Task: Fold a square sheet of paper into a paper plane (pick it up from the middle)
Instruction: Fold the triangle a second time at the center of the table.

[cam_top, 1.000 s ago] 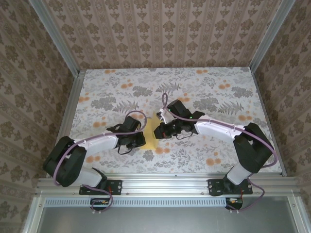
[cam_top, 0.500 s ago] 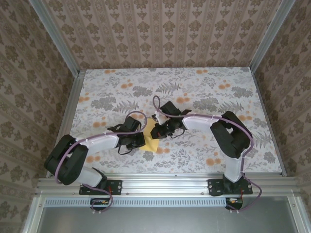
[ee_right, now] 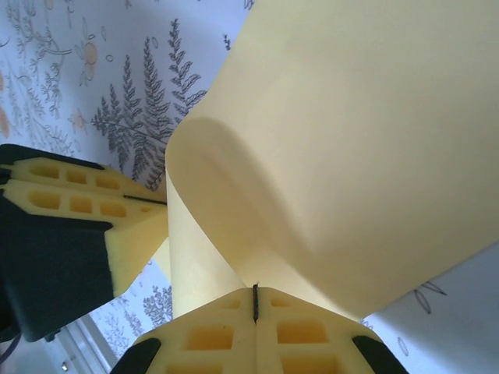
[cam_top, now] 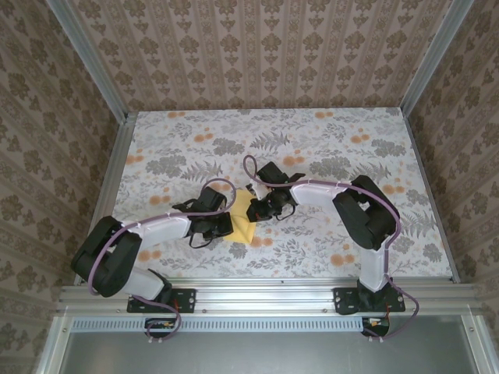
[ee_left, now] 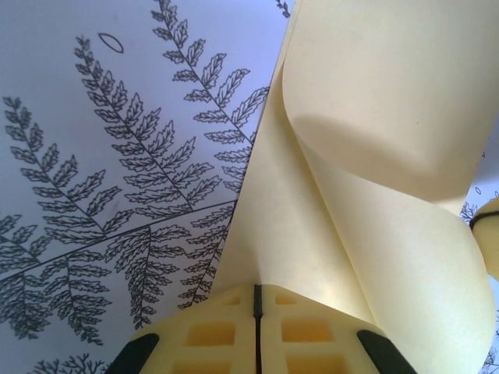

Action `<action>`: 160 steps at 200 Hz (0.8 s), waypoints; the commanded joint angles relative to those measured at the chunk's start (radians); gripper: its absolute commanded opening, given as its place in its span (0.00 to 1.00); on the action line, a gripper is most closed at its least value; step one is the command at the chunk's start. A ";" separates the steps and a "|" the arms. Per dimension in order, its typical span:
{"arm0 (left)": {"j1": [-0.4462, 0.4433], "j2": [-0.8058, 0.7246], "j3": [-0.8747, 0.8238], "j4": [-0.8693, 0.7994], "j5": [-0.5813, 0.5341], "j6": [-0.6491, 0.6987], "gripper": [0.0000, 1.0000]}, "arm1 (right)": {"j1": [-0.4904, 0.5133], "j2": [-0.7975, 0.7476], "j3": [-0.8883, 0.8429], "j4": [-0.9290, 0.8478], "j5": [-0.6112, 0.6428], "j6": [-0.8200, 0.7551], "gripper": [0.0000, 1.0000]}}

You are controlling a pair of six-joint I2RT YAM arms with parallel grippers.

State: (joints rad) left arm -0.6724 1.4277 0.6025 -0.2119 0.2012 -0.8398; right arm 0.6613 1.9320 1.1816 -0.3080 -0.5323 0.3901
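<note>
The flower-patterned table carries the left arm and right arm, which meet near its middle. Between them the square sheet of paper, pale yellow, stands curled upward. The left gripper has its pads together, clamped on the sheet. The right gripper is likewise clamped on it.

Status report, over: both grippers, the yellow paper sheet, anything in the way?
Left gripper shut on pale-yellow square sheet of paper. Right gripper shut on it too. Sheet curls up between them. Grippers very close together.
</note>
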 commanded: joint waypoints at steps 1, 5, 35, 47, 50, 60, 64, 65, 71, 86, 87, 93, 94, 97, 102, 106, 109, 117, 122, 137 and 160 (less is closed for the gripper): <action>0.002 0.017 0.000 -0.057 -0.005 0.025 0.08 | -0.005 0.013 0.029 -0.052 0.057 -0.036 0.06; 0.002 0.017 0.000 -0.057 -0.005 0.025 0.08 | -0.005 0.014 0.029 -0.053 0.060 -0.038 0.06; 0.000 0.017 0.006 -0.061 0.000 0.032 0.08 | -0.006 0.017 0.033 -0.059 0.083 -0.041 0.06; -0.001 0.017 0.006 -0.062 -0.002 0.033 0.08 | -0.008 0.019 0.034 -0.059 0.084 -0.041 0.06; -0.002 0.019 0.006 -0.062 -0.002 0.034 0.08 | -0.008 0.019 0.034 -0.059 0.086 -0.041 0.06; -0.003 0.020 0.006 -0.064 -0.003 0.034 0.08 | -0.009 0.021 0.035 -0.060 0.090 -0.042 0.06; -0.002 0.020 0.005 -0.067 -0.003 0.036 0.08 | -0.008 0.021 0.036 -0.061 0.090 -0.043 0.06; -0.003 0.020 0.006 -0.066 -0.003 0.036 0.08 | -0.008 0.022 0.036 -0.060 0.090 -0.043 0.06; -0.002 0.022 0.006 -0.070 -0.004 0.036 0.08 | -0.008 0.021 0.036 -0.062 0.092 -0.046 0.06; -0.002 0.024 0.005 -0.071 -0.007 0.037 0.08 | -0.009 0.021 0.035 -0.068 0.103 -0.049 0.06; -0.003 0.024 0.005 -0.071 -0.006 0.037 0.08 | -0.009 0.021 0.035 -0.069 0.104 -0.050 0.06; -0.004 0.025 0.005 -0.072 -0.006 0.036 0.08 | -0.010 0.020 0.036 -0.071 0.107 -0.051 0.06; -0.003 0.025 0.005 -0.072 -0.006 0.036 0.08 | -0.010 0.020 0.036 -0.071 0.108 -0.052 0.06; -0.004 0.025 0.005 -0.072 -0.006 0.036 0.08 | -0.009 0.020 0.036 -0.071 0.111 -0.052 0.06; -0.004 0.026 0.005 -0.072 -0.006 0.037 0.08 | -0.009 0.020 0.036 -0.073 0.113 -0.053 0.06; -0.004 0.026 0.004 -0.072 -0.006 0.037 0.08 | -0.010 0.020 0.036 -0.074 0.116 -0.054 0.06; -0.004 0.026 0.004 -0.072 -0.005 0.038 0.08 | -0.009 0.021 0.037 -0.075 0.116 -0.056 0.06; -0.004 0.028 0.005 -0.072 -0.005 0.038 0.08 | -0.009 0.022 0.039 -0.078 0.122 -0.057 0.06; -0.003 0.028 0.006 -0.072 -0.005 0.038 0.08 | -0.009 0.024 0.041 -0.079 0.123 -0.059 0.06; -0.004 0.028 0.008 -0.073 -0.003 0.041 0.08 | -0.011 0.027 0.045 -0.082 0.127 -0.060 0.06; -0.006 0.026 0.011 -0.076 0.001 0.045 0.08 | -0.011 0.039 0.056 -0.092 0.132 -0.066 0.06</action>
State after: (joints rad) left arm -0.6735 1.4281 0.6048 -0.2173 0.2016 -0.8246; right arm 0.6567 1.9472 1.2095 -0.3523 -0.4267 0.3454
